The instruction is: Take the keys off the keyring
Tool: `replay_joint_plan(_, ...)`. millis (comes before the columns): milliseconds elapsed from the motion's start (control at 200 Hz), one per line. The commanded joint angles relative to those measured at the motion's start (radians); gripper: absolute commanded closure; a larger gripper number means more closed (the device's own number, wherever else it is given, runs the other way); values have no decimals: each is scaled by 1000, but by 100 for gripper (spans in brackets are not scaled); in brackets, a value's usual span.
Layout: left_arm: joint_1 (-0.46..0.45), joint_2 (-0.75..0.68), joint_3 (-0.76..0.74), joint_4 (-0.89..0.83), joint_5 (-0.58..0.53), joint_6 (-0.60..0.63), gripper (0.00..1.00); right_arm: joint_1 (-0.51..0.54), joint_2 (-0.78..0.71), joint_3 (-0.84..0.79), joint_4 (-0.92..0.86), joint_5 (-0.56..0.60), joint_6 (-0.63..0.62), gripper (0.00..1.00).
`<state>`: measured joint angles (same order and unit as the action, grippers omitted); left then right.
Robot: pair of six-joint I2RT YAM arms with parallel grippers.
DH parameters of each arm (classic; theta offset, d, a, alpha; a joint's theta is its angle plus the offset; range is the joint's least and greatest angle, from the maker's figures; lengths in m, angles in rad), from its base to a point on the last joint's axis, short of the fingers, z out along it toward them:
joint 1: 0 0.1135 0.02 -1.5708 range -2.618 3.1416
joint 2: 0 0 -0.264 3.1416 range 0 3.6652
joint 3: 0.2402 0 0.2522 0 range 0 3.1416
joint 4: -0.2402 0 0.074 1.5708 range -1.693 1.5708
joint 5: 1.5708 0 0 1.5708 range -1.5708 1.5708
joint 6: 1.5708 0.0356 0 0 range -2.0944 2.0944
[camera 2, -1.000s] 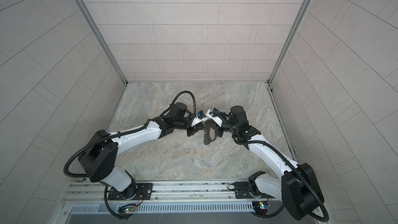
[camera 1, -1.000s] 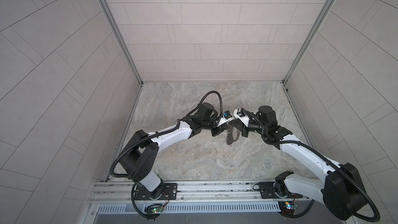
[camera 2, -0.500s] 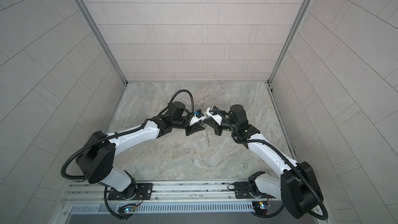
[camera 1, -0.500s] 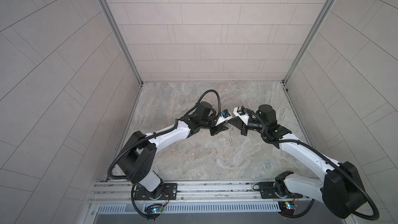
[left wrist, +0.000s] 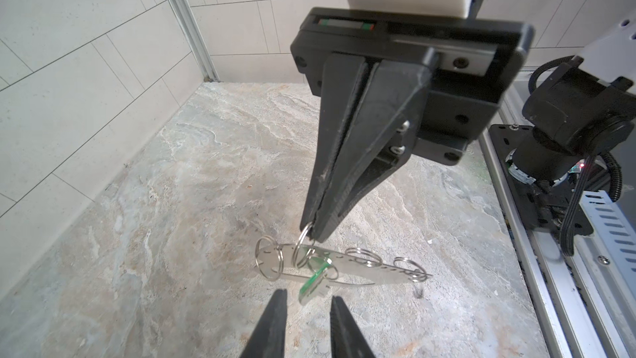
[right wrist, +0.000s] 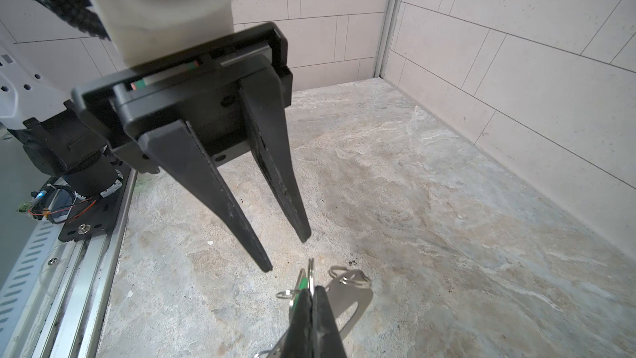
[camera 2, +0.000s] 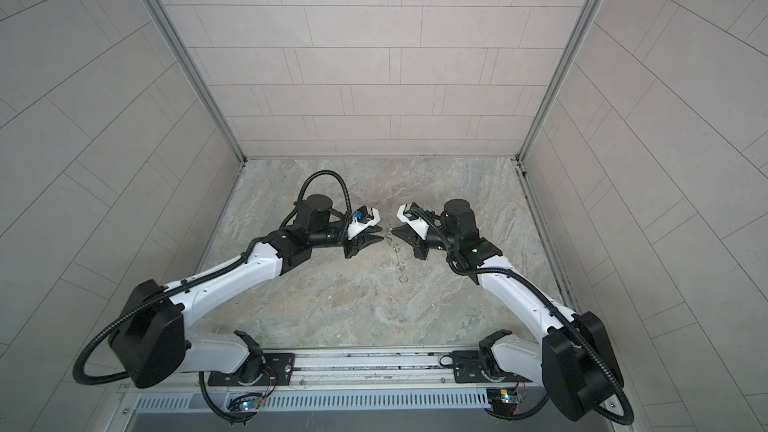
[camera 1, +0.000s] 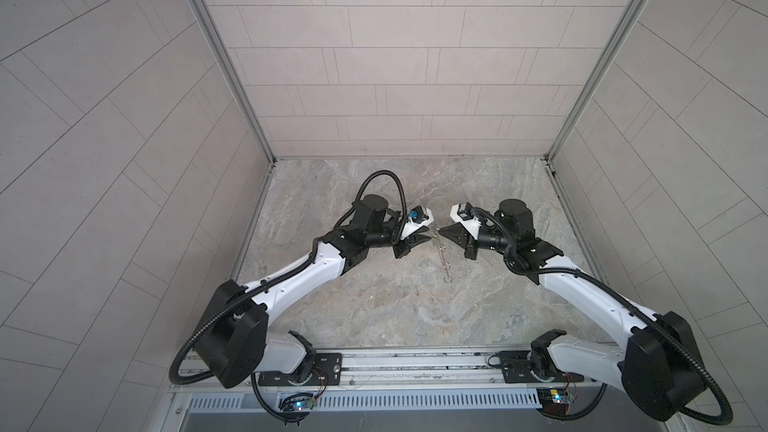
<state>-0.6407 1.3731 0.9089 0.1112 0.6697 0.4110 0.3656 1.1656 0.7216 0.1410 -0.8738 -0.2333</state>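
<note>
The right gripper [left wrist: 311, 232] has its black jaws pressed together on a small silver wire loop [left wrist: 303, 240]. That loop carries the keyring [left wrist: 354, 270], a flat grey oblong metal plate with a long rounded slot and more wire loops along one edge. The plate sticks out sideways over the grey marbled tabletop [left wrist: 172, 235]; I cannot tell whether its far end touches the stone. A tiny bright green teardrop key [left wrist: 315, 278] dangles from the rings just under the pinched loop.

Facing it, the left gripper [left wrist: 308, 295] has its jaws a narrow way apart with nothing gripped between them. Its tips stand just short of the green key.

In both top views the keyring [camera 1: 441, 248] [camera 2: 397, 249] shows as a thin silver string. It lies between the two grippers, near the middle of the tabletop.
</note>
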Motion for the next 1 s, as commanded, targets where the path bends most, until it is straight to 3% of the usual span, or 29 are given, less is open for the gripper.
replay_joint_plan(0,6,13,38,41,31,-10,74,4,-3,31,-9,-38,-22,100)
replay_joint_plan(420,12,75,72,63,84,-57,75,11,-3,56,-92,-68,-72,100)
replay_joint_plan(771,12,91,88,45,181,-65,89,25,3,66,-91,-40,-87,100)
replay_joint_plan(906,12,90,86,30,183,-57,100,24,0,69,-83,-29,-81,100)
replay_joint_plan(996,12,90,97,6,165,-41,100,25,-1,73,-100,1,-85,100)
